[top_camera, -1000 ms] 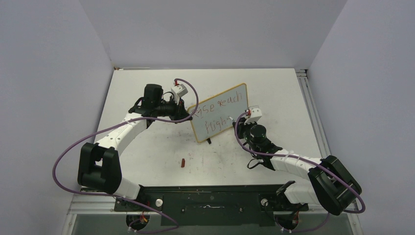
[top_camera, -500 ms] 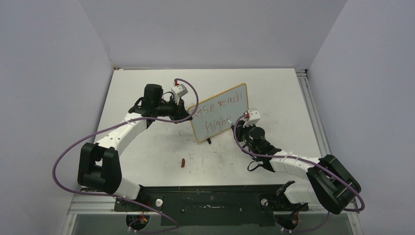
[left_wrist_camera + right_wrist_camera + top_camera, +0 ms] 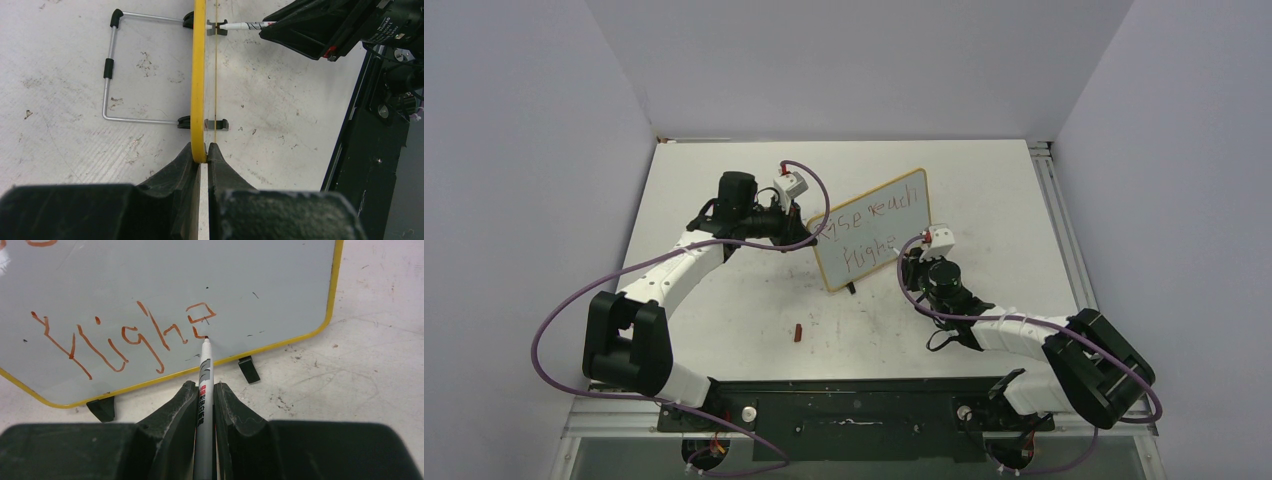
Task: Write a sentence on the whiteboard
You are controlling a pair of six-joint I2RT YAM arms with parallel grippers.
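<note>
Scuffed white tabletop (image 3: 724, 300) carries the whiteboard (image 3: 871, 243) standing mid-frame; my left fingers (image 3: 176, 172) clench its yellow edge; my right fingers (image 3: 172, 415) grasp the marker (image 3: 204, 390), pointing up-frame, tip touching the last letter of the sentence (image 3: 150, 335), blank board rightward.

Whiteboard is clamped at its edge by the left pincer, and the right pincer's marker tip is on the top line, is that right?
Not the top line. The right wrist view shows the marker in the right pincer touching the lower line of the sentence, just after "high". The left pincer does clamp the whiteboard at its edge.
</note>
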